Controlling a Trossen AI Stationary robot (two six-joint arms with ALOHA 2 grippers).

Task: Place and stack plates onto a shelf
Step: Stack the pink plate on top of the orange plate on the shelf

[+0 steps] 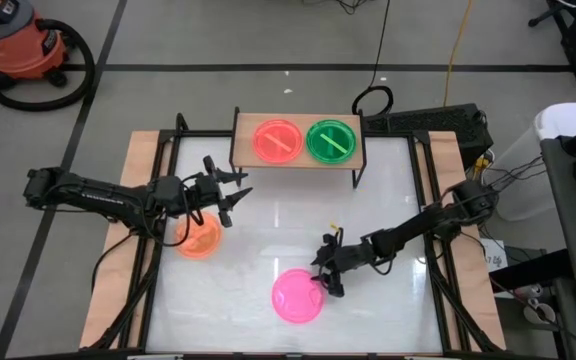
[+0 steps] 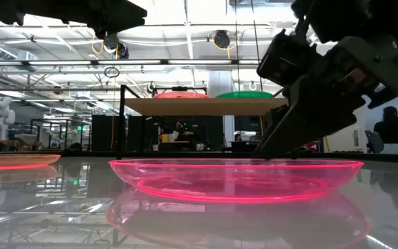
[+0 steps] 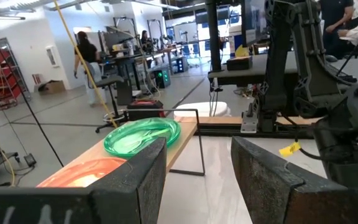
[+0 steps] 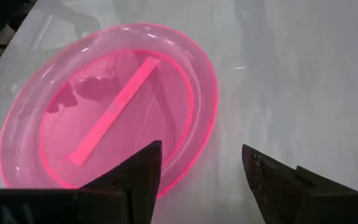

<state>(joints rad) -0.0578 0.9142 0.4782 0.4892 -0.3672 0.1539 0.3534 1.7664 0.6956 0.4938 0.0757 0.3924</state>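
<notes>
The light-wood shelf (image 1: 298, 160) stands at the table's far edge and carries a red-pink plate (image 1: 277, 141) and a green plate (image 1: 331, 140) side by side. An orange plate (image 1: 200, 238) lies flat on the white tabletop at the left. A pink plate (image 1: 298, 295) lies flat near the front middle. My left gripper (image 1: 233, 192) hovers open just past the orange plate and faces the shelf (image 3: 135, 155). My right gripper (image 1: 323, 278) is open and low at the pink plate's far-right rim (image 4: 210, 118), with one finger over the plate and one outside it. My right gripper (image 4: 201, 149) straddles the pink plate's rim (image 4: 194, 158), slanting down from the table's right. One finger (image 4: 135, 174) is over the bowl and the other (image 4: 272, 177) is outside. I cannot tell whether either touches the plate, which lies flat on the table.
Bare white tabletop (image 1: 288, 215) lies between the two arms and the shelf. Wooden strips (image 1: 118, 250) border the table on the left and right. A black box and cables (image 1: 438, 122) sit at the far right corner. People stand in the room beyond (image 3: 89, 59).
</notes>
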